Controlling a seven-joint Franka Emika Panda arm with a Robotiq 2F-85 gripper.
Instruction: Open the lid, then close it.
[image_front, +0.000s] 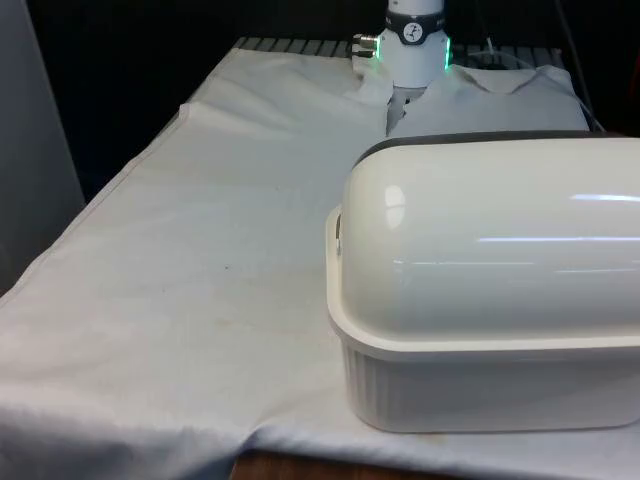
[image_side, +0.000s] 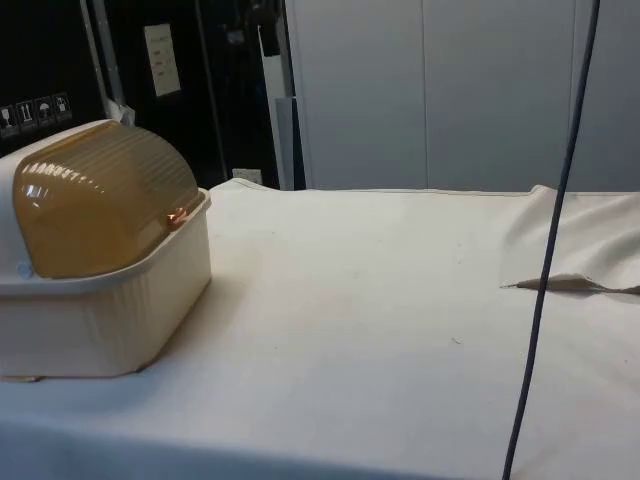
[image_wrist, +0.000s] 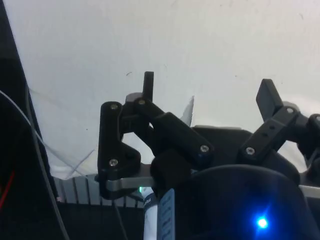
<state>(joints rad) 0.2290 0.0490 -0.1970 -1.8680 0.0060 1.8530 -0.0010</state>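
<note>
We see the gripper (image_wrist: 207, 90) in the wrist view with its two black fingers (image_wrist: 148, 82) spread wide apart and nothing between them. Past the fingertips lies bare white cloth (image_wrist: 150, 35), and the gripper touches nothing.

The bread box (image_front: 480, 290) stands well away from the fingers. In the front view it fills the area from about 3 o'clock down to 5 o'clock and runs off the picture's edge at 3 o'clock. It shows us a smooth, glossy cream back, rounded on top, above a ribbed cream base (image_front: 480, 390). The robot's white foot (image_front: 412, 50) stands at 12 o'clock, beyond the box.

In the side view the bread box (image_side: 100, 250) sits at 9 o'clock. Its lid (image_side: 105, 195) is amber, see-through and ribbed, and it curves down over the front. A small amber handle (image_side: 176, 217) at the lid's lower edge rests on the base's rim (image_side: 120, 275), so the lid is down and closed. The ribbed base sits flat on the cloth (image_side: 380, 300).

From the box the cloth stretches bare toward 3 o'clock in the side view, where one fold (image_side: 570, 250) is lifted at the table's end. A dark cable (image_side: 550, 270) hangs down across that side, from about 1 o'clock to 5 o'clock, in front of the cloth.
</note>
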